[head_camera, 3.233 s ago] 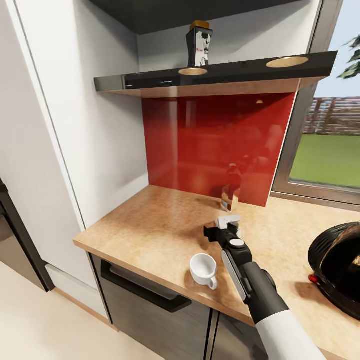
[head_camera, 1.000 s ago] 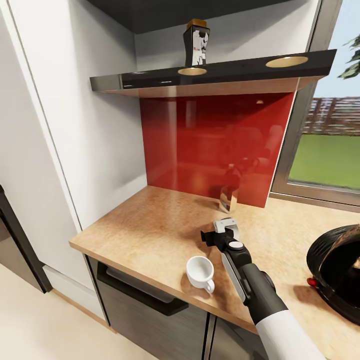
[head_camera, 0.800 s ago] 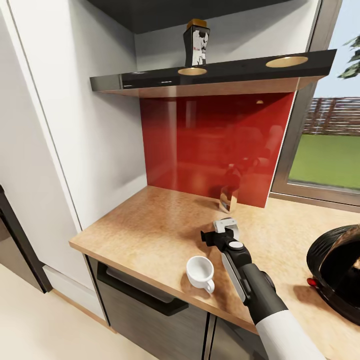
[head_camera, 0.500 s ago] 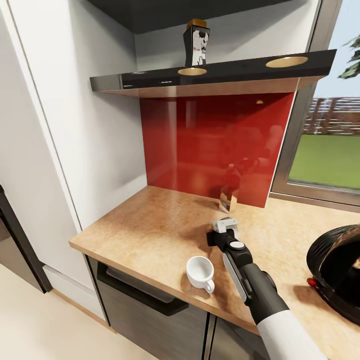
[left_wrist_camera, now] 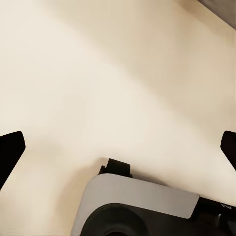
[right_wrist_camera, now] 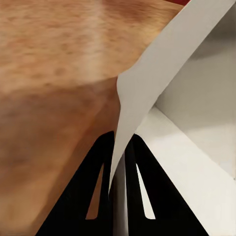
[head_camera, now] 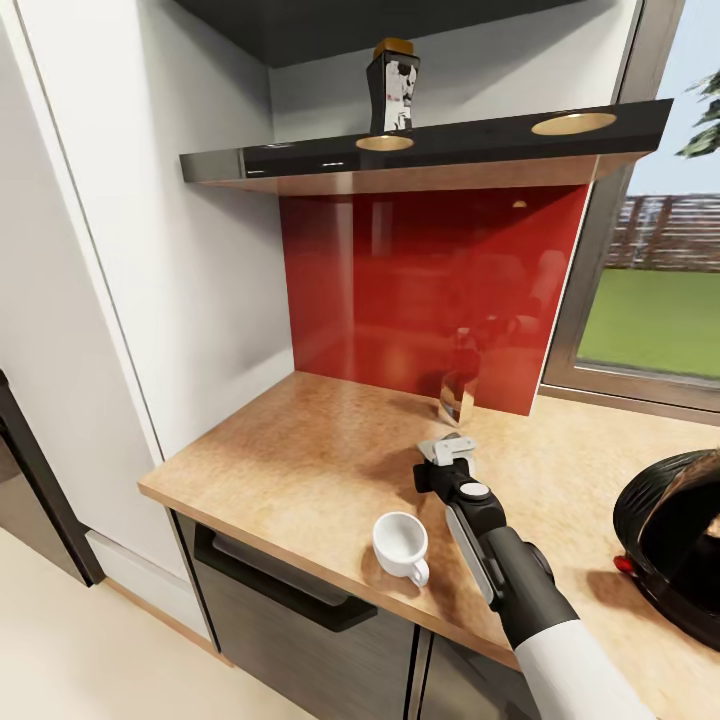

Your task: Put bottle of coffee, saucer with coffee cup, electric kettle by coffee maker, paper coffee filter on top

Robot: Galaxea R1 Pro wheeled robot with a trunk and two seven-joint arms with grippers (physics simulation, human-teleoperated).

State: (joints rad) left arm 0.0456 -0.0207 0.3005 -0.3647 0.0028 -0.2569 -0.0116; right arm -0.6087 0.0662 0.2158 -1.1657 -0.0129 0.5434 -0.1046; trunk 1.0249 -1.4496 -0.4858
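My right gripper (head_camera: 447,452) hovers just above the pale wood-look kitchen countertop (head_camera: 290,450), shut on the thin white paper coffee filter (head_camera: 446,446). In the right wrist view the filter (right_wrist_camera: 172,49) stands edge-on, pinched between the black fingers (right_wrist_camera: 104,152). The small white coffee cup (head_camera: 400,545) stands near the counter's front edge, just left of my right forearm. On the black shelf (head_camera: 300,158) above is the bottle of coffee (head_camera: 393,85) with its mustard top. The dark electric kettle (head_camera: 672,535) sits at the far right. My left gripper (left_wrist_camera: 118,147) is open over a pale surface. The saucer is out of view.
A glossy red backsplash (head_camera: 420,290) rises behind the counter, with a small glassy shape (head_camera: 457,395) at its foot. A white cabinet wall (head_camera: 180,250) bounds the counter's left end. A window (head_camera: 650,310) is at the right, and dark cabinet fronts (head_camera: 290,620) lie below.
My right gripper has shifted slightly to the right and rolled at the wrist, so the filter lies flatter. Cup, kettle and bottle have stayed put.
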